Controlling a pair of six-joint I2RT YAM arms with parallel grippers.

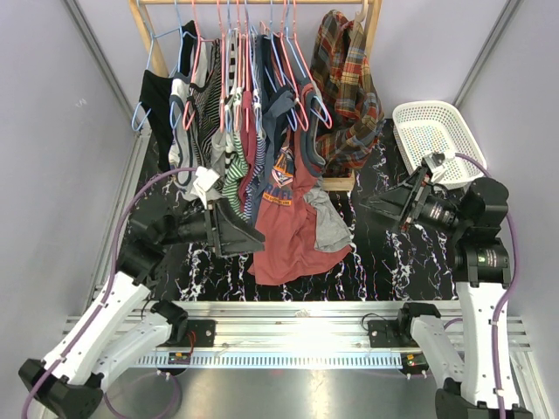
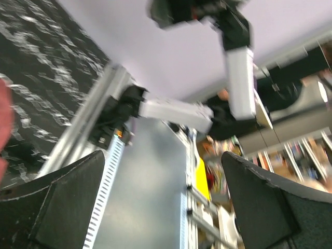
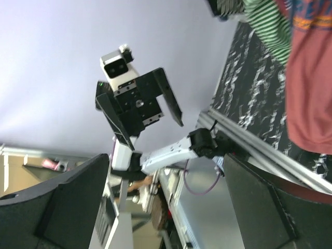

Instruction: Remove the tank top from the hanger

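The tank top [image 1: 234,177], thin green and white stripes, hangs among crowded hangers on the wooden rack [image 1: 138,26]; I cannot tell which hanger carries it. Its hem also shows in the right wrist view as the striped tank top [image 3: 270,28]. My left gripper [image 1: 251,240] is open just below its hem, fingertips clear of the big red shirt [image 1: 293,231], with nothing between the fingers. My right gripper [image 1: 377,208] is open and empty to the right of the clothes, pointing left. In the wrist views, the left gripper [image 2: 163,207] and right gripper [image 3: 166,207] stand wide apart.
A plaid shirt [image 1: 349,87] hangs at the rack's right end. A grey garment [image 1: 330,223] droops beside the red shirt [image 3: 311,88]. A white basket [image 1: 437,131] sits at the back right on the black marbled table [image 1: 384,262]. Navy and black tops crowd the rack.
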